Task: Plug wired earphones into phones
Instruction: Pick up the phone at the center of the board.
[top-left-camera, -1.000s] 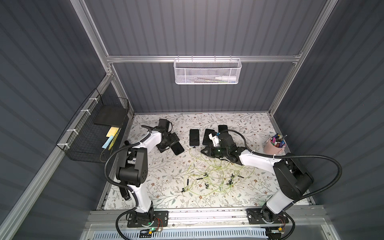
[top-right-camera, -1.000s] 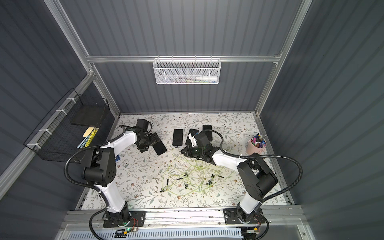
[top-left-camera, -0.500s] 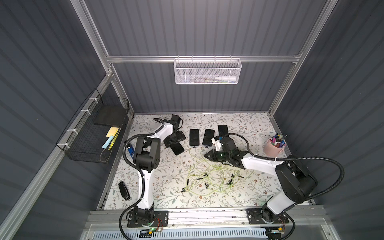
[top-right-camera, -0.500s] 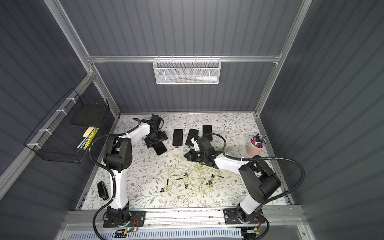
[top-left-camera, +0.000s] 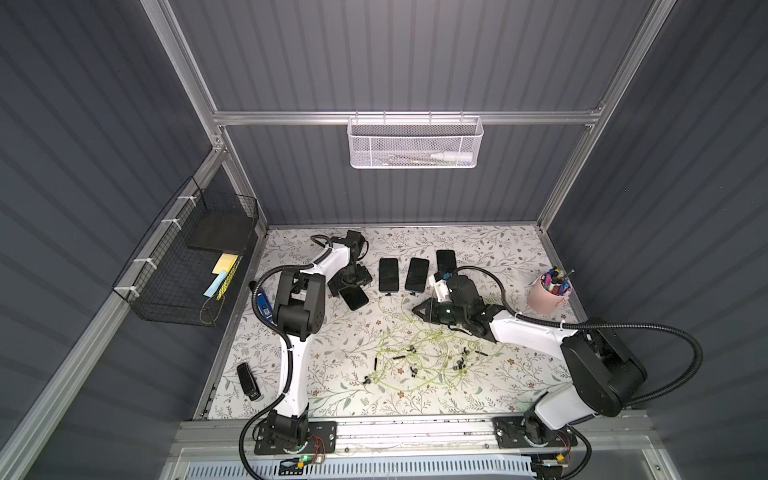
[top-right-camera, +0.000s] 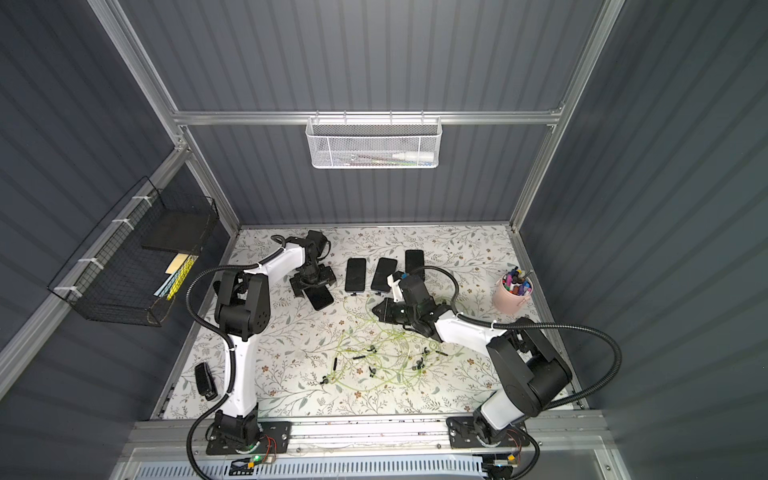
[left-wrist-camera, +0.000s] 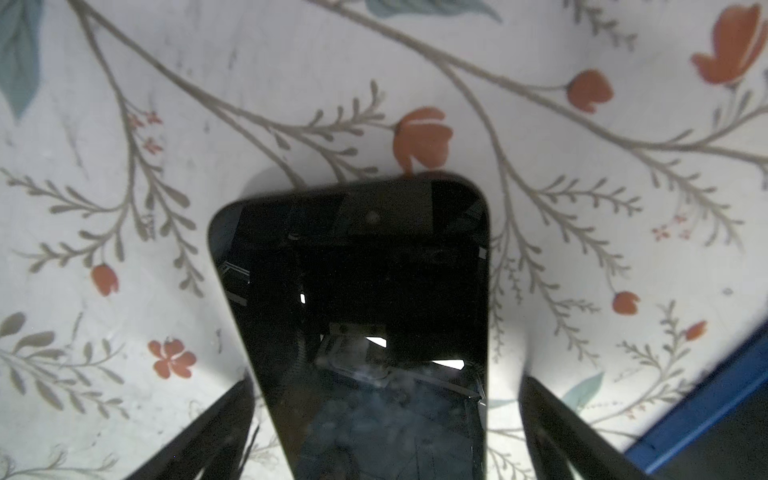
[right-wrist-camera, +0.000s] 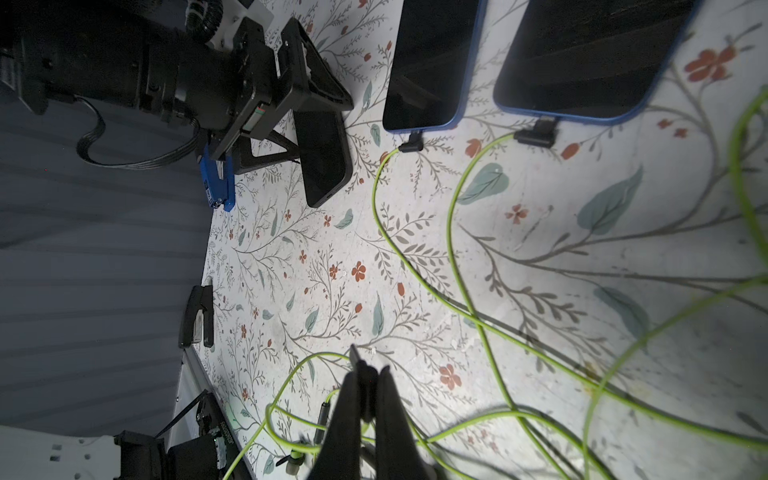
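Observation:
Four black phones lie toward the back of the floral table. Two in the middle (top-left-camera: 389, 274) (top-left-camera: 417, 274) each have a black plug in the near end, seen in the right wrist view (right-wrist-camera: 411, 143) (right-wrist-camera: 536, 135); a third (top-left-camera: 446, 259) lies farther back. My left gripper (top-left-camera: 350, 286) (left-wrist-camera: 384, 384) stands open astride the fourth phone (top-left-camera: 355, 298) (left-wrist-camera: 353, 270), its fingers clear of the phone's sides. My right gripper (top-left-camera: 417, 311) (right-wrist-camera: 372, 372) is shut on a short black plug (right-wrist-camera: 355, 355) of the yellow-green wired earphones (top-left-camera: 415, 357), whose tangle lies mid-table.
A pink cup of pens (top-left-camera: 545, 296) stands at the right edge. A blue-and-black stick device (top-left-camera: 262, 307) and a small black device (top-left-camera: 248, 380) lie along the left edge. A black wire basket (top-left-camera: 187, 266) hangs on the left wall, a white mesh basket (top-left-camera: 415, 141) on the back wall.
My left arm has swung right and its gripper has settled over the angled phone. My right gripper has drawn back from the phones toward the middle of the table, still shut.

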